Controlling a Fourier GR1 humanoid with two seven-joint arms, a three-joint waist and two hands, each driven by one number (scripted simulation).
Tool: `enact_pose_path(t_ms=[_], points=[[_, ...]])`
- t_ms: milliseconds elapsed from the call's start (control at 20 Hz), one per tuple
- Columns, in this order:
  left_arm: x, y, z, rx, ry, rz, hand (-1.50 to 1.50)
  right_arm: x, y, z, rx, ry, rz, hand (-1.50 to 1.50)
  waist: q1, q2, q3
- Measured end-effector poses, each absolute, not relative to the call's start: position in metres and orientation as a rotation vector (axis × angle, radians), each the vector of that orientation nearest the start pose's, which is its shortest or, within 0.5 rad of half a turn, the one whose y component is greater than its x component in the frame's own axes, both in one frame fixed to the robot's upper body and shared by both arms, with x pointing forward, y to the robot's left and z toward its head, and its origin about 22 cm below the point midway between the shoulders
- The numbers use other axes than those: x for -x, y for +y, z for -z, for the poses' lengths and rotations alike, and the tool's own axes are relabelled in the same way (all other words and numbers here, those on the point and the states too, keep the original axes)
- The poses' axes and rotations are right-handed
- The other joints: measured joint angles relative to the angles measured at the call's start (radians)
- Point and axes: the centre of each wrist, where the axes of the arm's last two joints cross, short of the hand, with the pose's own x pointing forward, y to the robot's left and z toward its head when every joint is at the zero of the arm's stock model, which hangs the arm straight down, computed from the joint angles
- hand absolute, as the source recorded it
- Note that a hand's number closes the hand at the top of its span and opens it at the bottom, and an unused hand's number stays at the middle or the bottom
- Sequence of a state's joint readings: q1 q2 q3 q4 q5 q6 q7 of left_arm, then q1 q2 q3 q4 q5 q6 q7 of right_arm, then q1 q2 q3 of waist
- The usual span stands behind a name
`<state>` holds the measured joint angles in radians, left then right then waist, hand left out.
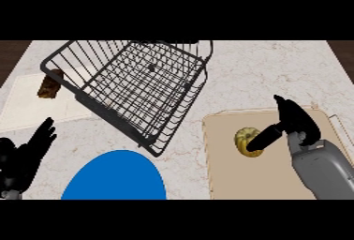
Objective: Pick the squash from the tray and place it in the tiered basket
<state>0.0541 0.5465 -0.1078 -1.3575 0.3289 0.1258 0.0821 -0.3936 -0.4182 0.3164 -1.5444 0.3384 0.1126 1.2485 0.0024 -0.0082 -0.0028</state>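
- The left hand (26,152) shows at the lower left edge, fingers straight and up, holding nothing; it is resting.
- A brown item (50,84) lies on a pale board (27,110) at the far left, just beside the basket; what it is cannot be told.
- A blue plate (114,177) sits at the lower edge, near the basket's front corner.
- The wire basket (135,84) stands left of centre, tilted in view, with nothing seen in it.
- The tray (224,159) lies at the right, well apart from the basket's middle.
- The squash (243,138) sits on the tray, not yet lifted.
- The right hand (294,123) is over the tray, spread: the thumb lies across the squash, the other fingers point up and away, not closed round it.
- Judged step: the grasp is being set. Next the fingers need to close on the squash, then lift it and carry it leftward over the basket's rim.
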Motion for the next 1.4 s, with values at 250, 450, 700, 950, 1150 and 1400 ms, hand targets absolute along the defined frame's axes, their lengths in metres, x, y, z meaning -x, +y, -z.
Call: enact_pose_path(t_ms=[250,450,700,950,1150,1400], points=[[-0.214,0.36,0.013,-0.291,-1.201,0.064,0.0,-0.307,-0.211,-0.094,0.724,-0.602,-0.578,-1.5,-0.008,-0.001,0.0],[-0.216,0.361,0.012,-0.291,-1.195,0.056,0.0,-0.302,-0.208,-0.091,0.715,-0.604,-0.578,-1.5,-0.014,-0.001,0.002],[-0.216,0.361,0.014,-0.283,-1.204,0.061,0.0,-0.297,-0.206,-0.088,0.722,-0.605,-0.576,-1.5,-0.01,0.002,0.002],[-0.22,0.359,0.014,-0.28,-1.21,0.061,0.0,-0.29,-0.196,-0.083,0.72,-0.613,-0.581,-1.5,-0.007,0.003,0.004],[-0.22,0.358,0.01,-0.284,-1.206,0.065,0.0,-0.293,-0.194,-0.079,0.722,-0.606,-0.571,-1.5,-0.001,0.005,0.003],[-0.216,0.363,0.013,-0.276,-1.211,0.066,0.0,-0.294,-0.192,-0.073,0.719,-0.595,-0.557,-1.5,-0.001,0.005,0.003]])
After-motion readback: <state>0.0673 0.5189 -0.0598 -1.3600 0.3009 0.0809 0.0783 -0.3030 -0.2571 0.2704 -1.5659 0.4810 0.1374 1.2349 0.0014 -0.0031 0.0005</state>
